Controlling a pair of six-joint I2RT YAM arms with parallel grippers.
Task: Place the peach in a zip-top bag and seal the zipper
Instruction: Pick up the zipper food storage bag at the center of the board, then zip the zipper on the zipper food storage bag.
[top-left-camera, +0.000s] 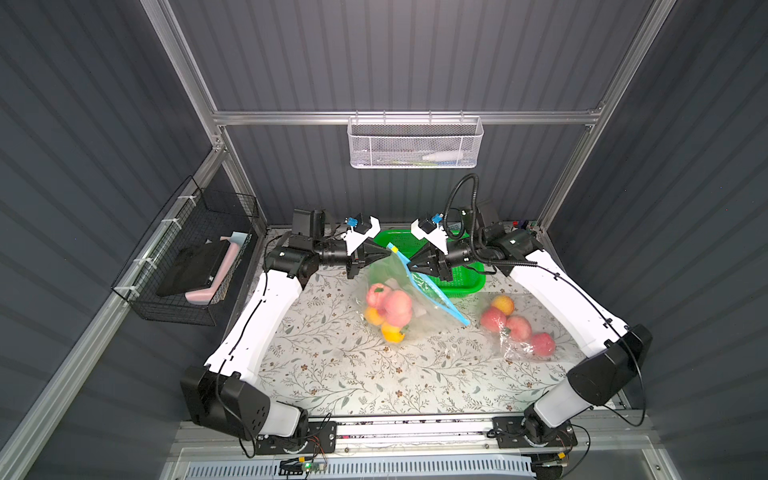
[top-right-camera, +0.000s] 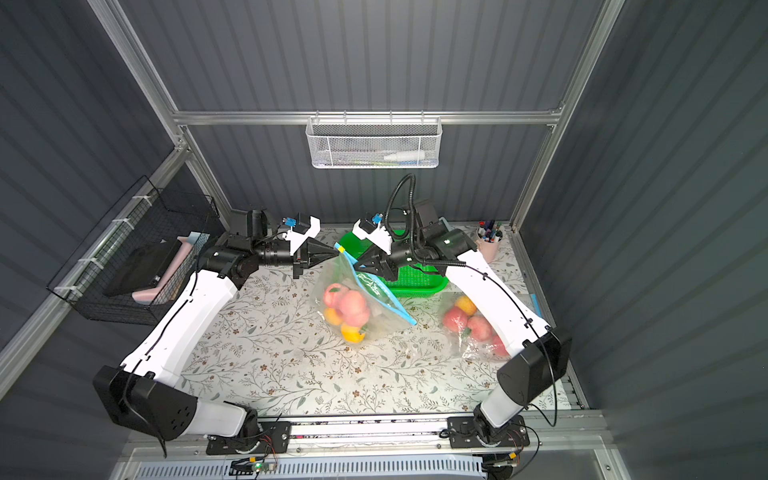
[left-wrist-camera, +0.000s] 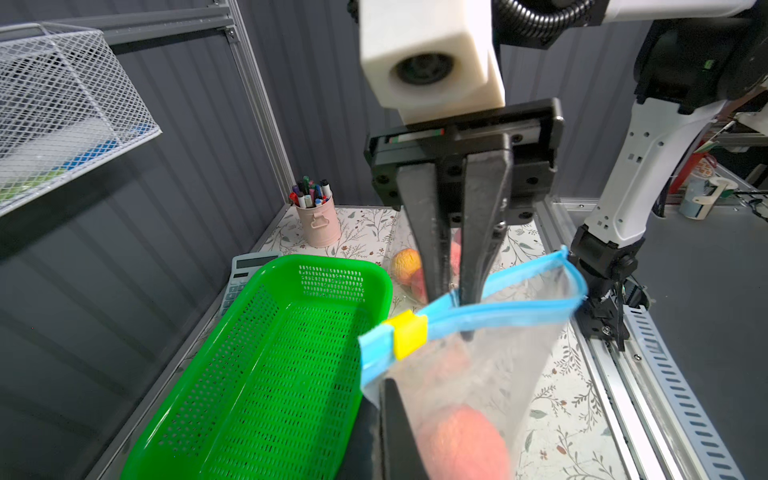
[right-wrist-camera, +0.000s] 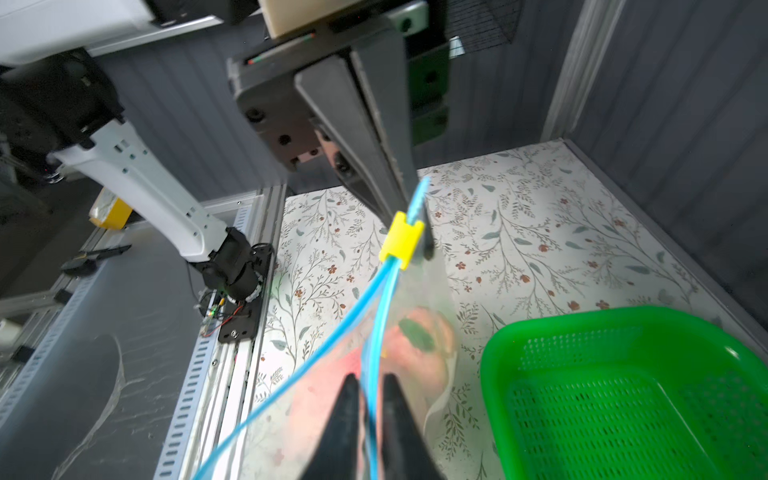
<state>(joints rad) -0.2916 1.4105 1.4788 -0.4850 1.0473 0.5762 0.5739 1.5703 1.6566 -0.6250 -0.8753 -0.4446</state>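
Gripping the floppy, slick bag (left-wrist-camera: 498, 374) by its stiffer zipper (left-wrist-camera: 519, 309): my left pincer (top-left-camera: 385, 250) clamped, right pincer (left-wrist-camera: 459, 297) straddling, barely parted.

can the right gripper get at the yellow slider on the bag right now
Probably yes. The yellow slider sits right ahead of the right gripper, whose parted jaws straddle one blue zipper strip; nothing lies between. The left gripper pinches the zip-top bag just beyond it, so room is tight.
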